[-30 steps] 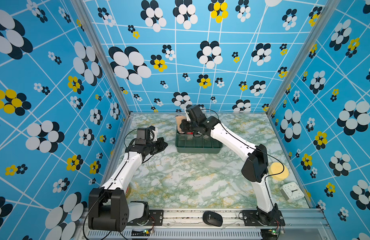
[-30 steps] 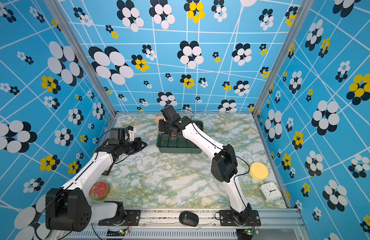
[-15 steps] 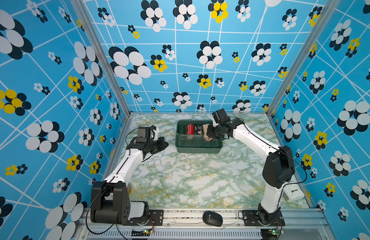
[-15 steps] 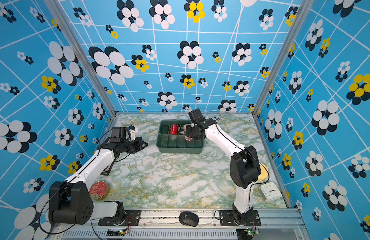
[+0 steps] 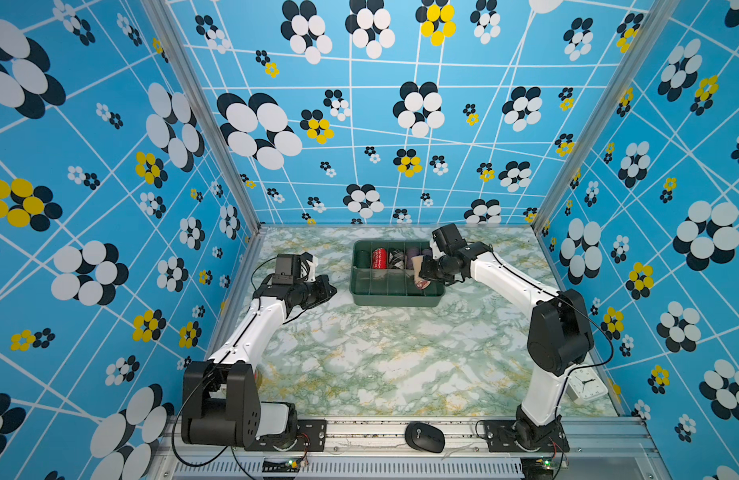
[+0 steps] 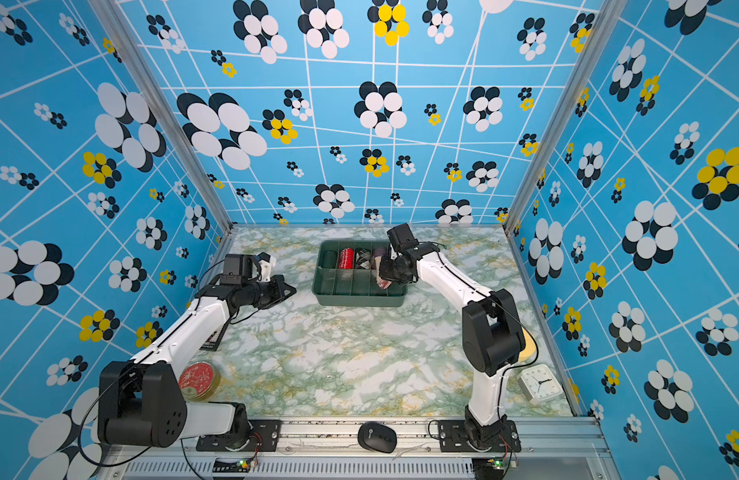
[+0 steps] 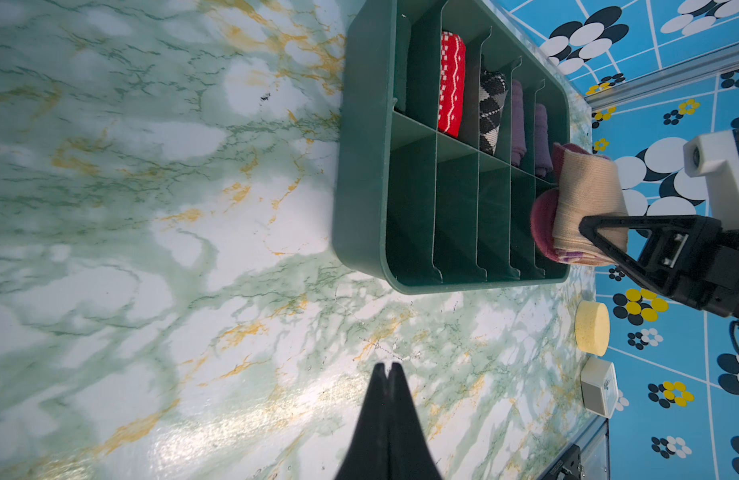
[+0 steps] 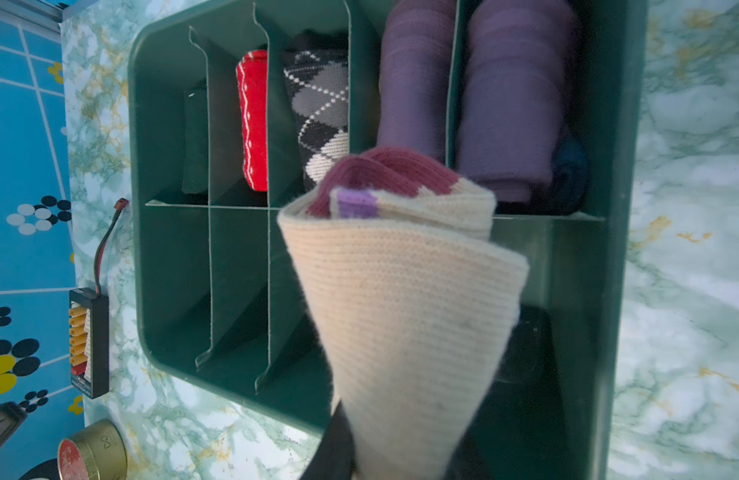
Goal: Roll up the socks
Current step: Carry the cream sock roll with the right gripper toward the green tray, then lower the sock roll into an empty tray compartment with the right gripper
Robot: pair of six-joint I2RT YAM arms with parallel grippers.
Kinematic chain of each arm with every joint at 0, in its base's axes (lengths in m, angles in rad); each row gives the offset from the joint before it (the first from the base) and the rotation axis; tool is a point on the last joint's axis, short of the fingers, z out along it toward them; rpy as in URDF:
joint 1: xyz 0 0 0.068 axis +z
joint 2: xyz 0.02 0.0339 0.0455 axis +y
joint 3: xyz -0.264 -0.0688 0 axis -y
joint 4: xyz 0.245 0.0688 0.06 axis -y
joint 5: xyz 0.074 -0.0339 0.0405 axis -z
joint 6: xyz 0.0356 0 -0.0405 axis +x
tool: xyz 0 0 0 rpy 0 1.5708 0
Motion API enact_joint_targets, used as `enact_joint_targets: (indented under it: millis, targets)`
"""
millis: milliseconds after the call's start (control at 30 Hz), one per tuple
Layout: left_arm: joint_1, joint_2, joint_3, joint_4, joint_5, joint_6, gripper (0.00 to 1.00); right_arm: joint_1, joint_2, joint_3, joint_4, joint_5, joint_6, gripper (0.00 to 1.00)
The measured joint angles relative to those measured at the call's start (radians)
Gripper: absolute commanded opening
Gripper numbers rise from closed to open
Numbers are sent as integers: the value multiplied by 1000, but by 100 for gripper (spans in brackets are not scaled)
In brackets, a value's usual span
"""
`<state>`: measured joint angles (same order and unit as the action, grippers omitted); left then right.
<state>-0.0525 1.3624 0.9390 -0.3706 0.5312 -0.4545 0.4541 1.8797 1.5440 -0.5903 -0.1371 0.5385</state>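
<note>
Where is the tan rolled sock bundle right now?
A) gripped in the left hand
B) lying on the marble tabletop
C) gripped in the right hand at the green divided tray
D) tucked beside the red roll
C: the right hand grips the tan bundle at one end of the green tray; the left hand is shut, empty.

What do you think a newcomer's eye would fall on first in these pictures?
Probably the loud blue flowered walls all around. Next, the right gripper holding a tan sock roll over the right end of the green tray, whose far row holds a red roll and purple rolls.
</note>
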Motion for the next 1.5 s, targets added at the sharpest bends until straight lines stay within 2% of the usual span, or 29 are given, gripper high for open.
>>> enact_joint_targets:
  millis: [1500]
  targets:
    - [8,18,0,-8,0,14,1,-61,55,-29,-3,-46,-26,0]
